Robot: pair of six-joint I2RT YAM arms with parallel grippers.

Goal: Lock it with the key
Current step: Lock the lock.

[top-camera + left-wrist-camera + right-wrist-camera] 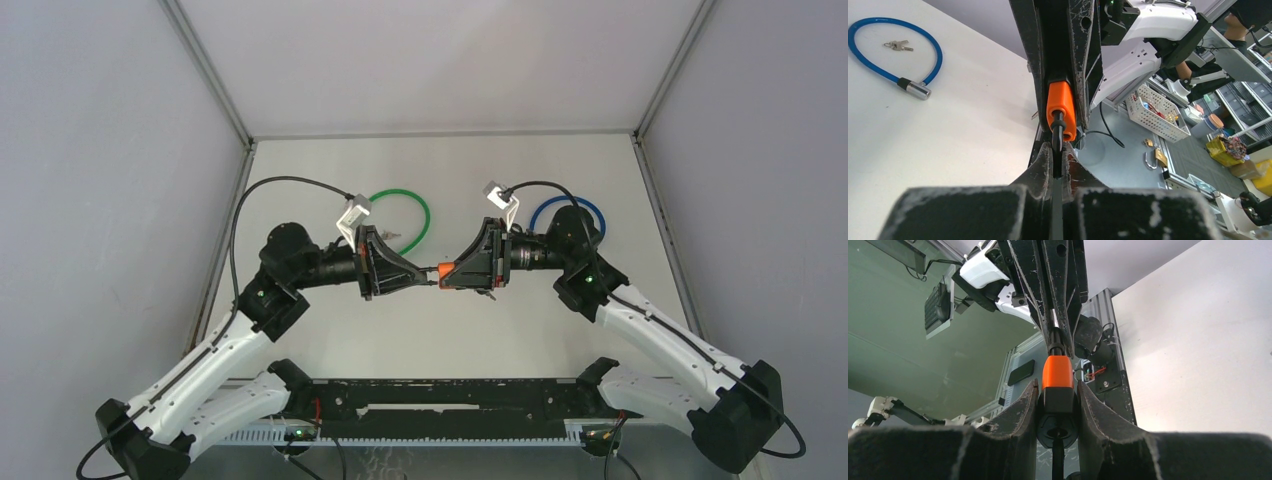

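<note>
An orange and black lock [447, 272] is held in mid-air between the two arms. My right gripper [462, 272] is shut on its black body; the right wrist view shows the lock [1057, 374] clamped between my fingers [1024, 410]. My left gripper [422, 270] is shut on the black shackle, which sits in the orange end of the lock [1062, 102]. In the right wrist view the key [1055, 339] enters the lock from below. The key's blade is hidden inside the lock.
A green cable lock [405, 212] with a small bunch of keys [392, 237] lies behind the left arm. A blue cable lock [568, 212] lies behind the right arm; it also shows in the left wrist view [878, 25] with its keys [898, 46]. Grey walls enclose the table.
</note>
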